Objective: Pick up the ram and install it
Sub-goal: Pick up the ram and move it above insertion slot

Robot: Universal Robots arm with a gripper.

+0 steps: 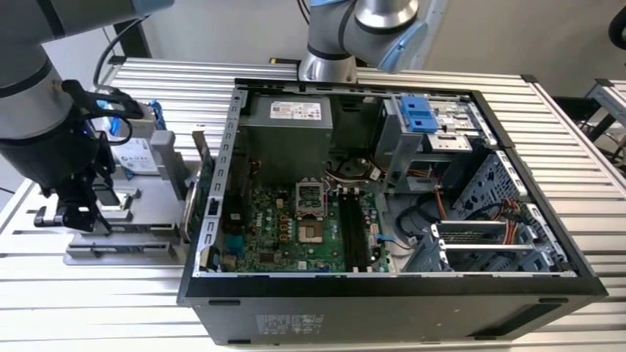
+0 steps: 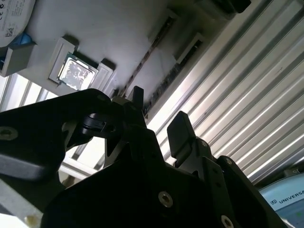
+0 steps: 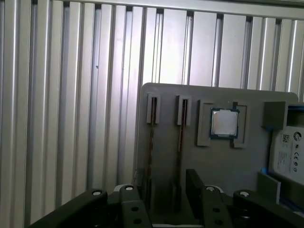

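Jaws apart, the gripper [image 3: 162, 190] hangs over the ram [image 3: 180, 140] in the tray [image 3: 166, 109]. In the exterior view the tray sits at nine o'clock from the computer [image 1: 391, 304]. Best to drop straight, one finger each side.

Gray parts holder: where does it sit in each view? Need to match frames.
Exterior view: the gray parts holder lies on the slatted table, at the exterior view's left of the PC case.
Second wrist view: the holder is beyond the gripper and carries the CPU chip.
First wrist view: the holder is beyond the gripper.
Shared landmark: the silver hard drive at the holder's end.
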